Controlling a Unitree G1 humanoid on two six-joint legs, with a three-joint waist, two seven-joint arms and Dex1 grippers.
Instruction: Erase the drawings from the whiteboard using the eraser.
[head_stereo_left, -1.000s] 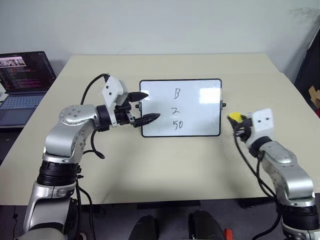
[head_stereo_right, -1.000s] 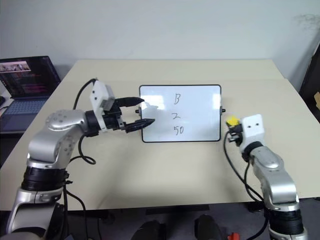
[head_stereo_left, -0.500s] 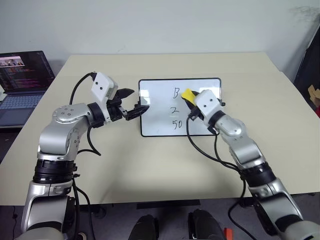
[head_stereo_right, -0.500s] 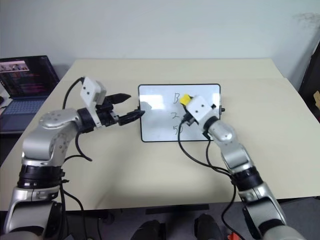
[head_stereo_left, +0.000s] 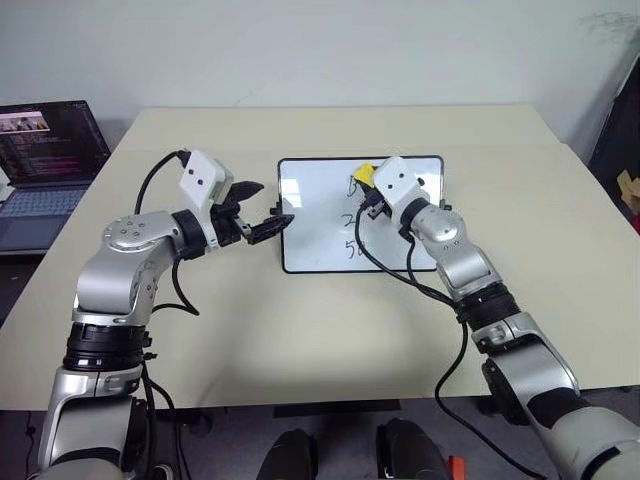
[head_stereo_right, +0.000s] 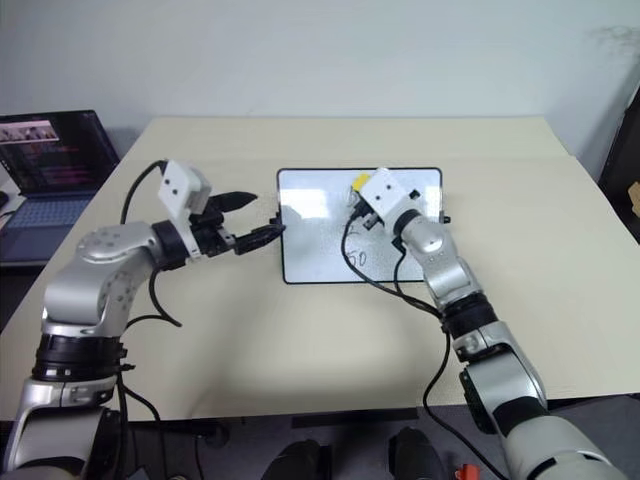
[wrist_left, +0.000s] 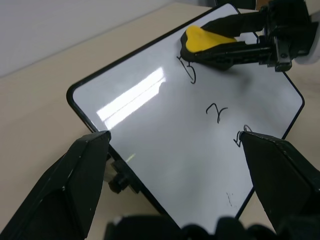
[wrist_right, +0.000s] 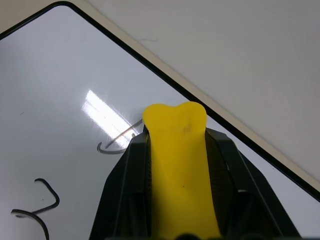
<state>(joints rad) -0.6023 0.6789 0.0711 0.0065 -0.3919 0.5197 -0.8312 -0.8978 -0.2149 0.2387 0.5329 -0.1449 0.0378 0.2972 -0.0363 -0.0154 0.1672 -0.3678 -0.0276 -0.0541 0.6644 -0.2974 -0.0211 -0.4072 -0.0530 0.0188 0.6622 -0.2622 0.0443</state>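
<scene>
The right end effector (wrist_right: 175, 165) is pinching the eraser (wrist_right: 179, 160) between its two black fingers, the yellow block sticking out past the fingertips. It is holding the eraser over the far part of the whiteboard (head_stereo_left: 310, 215), with the eraser's tip sitting right at the topmost of the drawings (wrist_left: 215, 107), the "B", which is partly covered by it. Whether the eraser is actually pressing on the board surface cannot be told. The "2" and the "50" are lying on the near side of this end effector, still fully legible.

The left end effector (head_stereo_left: 262, 208) is hovering at the board's left short edge with its fingers spread apart, one finger on the far side and one on the near side of that edge; contact with the frame cannot be made out. The board is propped up at a tilt on the table (head_stereo_left: 300, 320), between the two end effectors. A laptop (head_stereo_left: 45, 165) is sitting open well off to the left of the left end effector.
</scene>
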